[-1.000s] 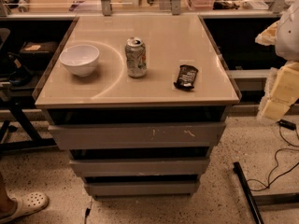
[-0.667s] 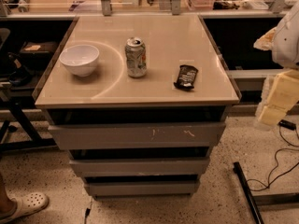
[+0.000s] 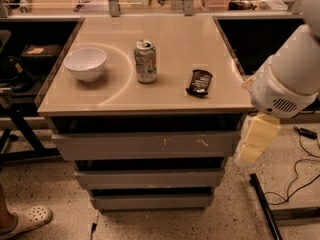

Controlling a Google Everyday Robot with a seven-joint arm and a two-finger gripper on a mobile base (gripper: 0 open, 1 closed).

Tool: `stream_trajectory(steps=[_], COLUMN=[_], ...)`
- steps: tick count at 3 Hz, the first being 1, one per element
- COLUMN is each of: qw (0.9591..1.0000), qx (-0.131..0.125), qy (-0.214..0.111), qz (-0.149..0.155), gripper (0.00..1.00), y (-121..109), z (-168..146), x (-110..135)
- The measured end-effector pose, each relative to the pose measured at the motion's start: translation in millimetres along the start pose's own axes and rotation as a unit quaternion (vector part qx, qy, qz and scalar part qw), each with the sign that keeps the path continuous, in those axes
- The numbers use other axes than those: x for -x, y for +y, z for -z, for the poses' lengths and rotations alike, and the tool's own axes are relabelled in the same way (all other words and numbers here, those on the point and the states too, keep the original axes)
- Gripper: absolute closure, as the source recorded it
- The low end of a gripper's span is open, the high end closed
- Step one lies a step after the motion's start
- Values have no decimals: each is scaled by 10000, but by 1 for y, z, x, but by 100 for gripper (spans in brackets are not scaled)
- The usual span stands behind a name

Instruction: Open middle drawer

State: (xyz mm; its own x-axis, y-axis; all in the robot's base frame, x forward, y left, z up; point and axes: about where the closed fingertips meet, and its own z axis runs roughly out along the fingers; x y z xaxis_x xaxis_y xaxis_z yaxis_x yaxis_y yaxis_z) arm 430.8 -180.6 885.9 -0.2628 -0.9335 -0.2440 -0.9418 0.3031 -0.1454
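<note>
— Where does everything stand, nearest first?

— A pale clog [image 3: 27,219] sits at the bottom left corner with someone's foot in it; then come the cabinet's three grey fronts, each set further back than the one above. The lowest front [image 3: 152,201] is narrow and plain; above it the middle drawer [image 3: 150,178], plain and handleless, looks shut, with a dark gap over its top edge; above that is the scratched front [image 3: 147,145].

— And your gripper?

— My gripper [image 3: 248,156] hangs off the cabinet's right side, apart from it, about level with the scratched front and the gap beneath; it is fully open; I see nothing in its grasp.

— What could go wrong from here?

— The main risk, I judge, is taking the wrong front; the scratched one is nearest my height, and a straight move left would meet it rather than the middle drawer. With no handle I must catch the top edge through the gap; a shallow hold could slip off; a jerky pull could shake the tabletop [image 3: 165,96], where the candy bar [image 3: 199,81], the can [image 3: 145,61] and the bowl [image 3: 85,63] stand; the can, being tall, would likely tip first. A cable [image 3: 299,176] lies on the floor at my right; my base could snag it.
</note>
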Motion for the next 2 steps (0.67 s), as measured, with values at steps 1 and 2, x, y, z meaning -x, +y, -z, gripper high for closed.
stream_trajectory(steps=[1,2], qw=[9991,9990], qx=[390,425], qy=[-131,-133], qz=[-75,-83], gripper=[0,0], y=[6,6], z=[-42,-45], x=[6,6])
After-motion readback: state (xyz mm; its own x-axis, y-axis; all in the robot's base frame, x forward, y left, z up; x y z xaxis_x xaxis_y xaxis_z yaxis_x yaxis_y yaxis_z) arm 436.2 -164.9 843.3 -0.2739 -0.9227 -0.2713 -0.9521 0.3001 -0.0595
